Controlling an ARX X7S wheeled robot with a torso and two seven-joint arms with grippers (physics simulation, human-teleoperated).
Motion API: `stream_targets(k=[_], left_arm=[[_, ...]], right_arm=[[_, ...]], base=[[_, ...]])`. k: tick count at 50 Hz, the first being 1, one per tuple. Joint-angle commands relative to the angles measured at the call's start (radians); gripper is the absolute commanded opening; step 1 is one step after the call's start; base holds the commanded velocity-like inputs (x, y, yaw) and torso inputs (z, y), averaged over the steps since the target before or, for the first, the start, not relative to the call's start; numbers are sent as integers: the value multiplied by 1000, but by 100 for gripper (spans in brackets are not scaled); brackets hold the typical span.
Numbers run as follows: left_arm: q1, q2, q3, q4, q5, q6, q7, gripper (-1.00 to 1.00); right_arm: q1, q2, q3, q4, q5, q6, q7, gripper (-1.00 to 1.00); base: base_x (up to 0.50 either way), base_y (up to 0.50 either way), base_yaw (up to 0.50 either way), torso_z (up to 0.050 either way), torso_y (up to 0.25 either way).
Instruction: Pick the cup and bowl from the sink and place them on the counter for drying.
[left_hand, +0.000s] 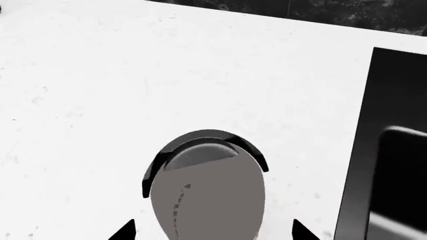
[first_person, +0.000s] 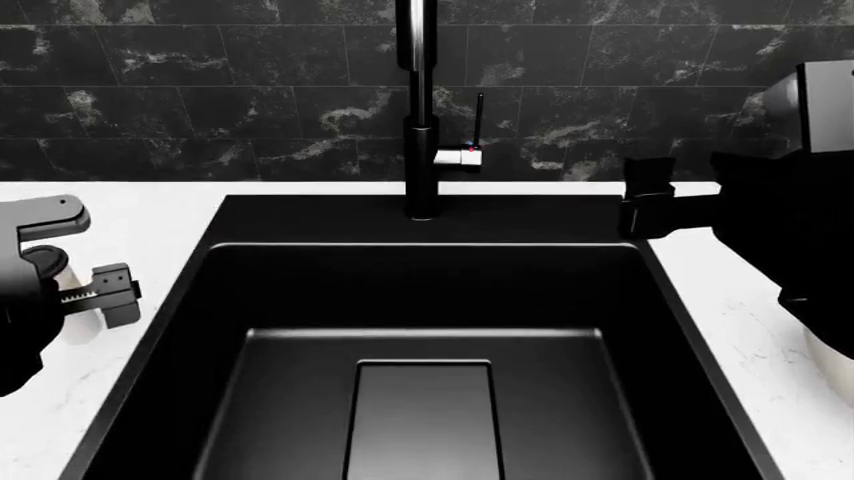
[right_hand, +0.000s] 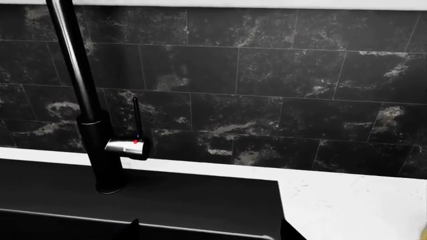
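Note:
The cup (left_hand: 207, 195), cream-white with a dark grey rim, stands upright on the white counter (left_hand: 100, 90) left of the sink (left_hand: 393, 100). My left gripper (left_hand: 213, 232) is open around it, with a gap between each fingertip and the cup. In the head view the left gripper (first_person: 74, 262) is over the counter at the left, and the cup's dark rim (first_person: 46, 262) shows between its fingers. The sink (first_person: 200, 300) holds nothing. My right gripper (first_person: 643, 200) is open and empty above the sink's back right corner. The bowl (first_person: 834, 365) shows as a white curved edge on the right counter, mostly hidden by my right arm.
A tall black and chrome faucet (first_person: 422, 120) stands behind the basin and also shows in the right wrist view (right_hand: 87, 100). Black marble wall tiles (first_person: 200, 100) back the counter. The right wrist view shows the right gripper (right_hand: 212, 232) over the sink's back edge.

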Motion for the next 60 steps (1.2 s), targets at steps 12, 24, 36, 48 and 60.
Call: stream_targets(k=[12,24,36,48,60], left_arm=[[156,26,-203,186,-195,-96,-119,100],[184,46,-258,258,-314,-157,-201,100],[122,31,-228,278,-511,-192,-304,100],[-41,27,-41,261,-644,-168,-349,100],[-248,79,131,192,-637,-153,-267,100]], right_arm=[[-43,10,25,-22,7,-25,-5,100],[-44,9,28,-20,16,-33,-1,100],[-11,-5,12,-8,11,-28,-5,100],[-11,-7,14,-13,8,-39,0,100],[-7,-5,20,-15,8,-50,7,100]], base=[[0,0,0,0,0],[0,0,0,0,0],[0,0,0,0,0],[0,0,0,0,0],[0,0,0,0,0]])
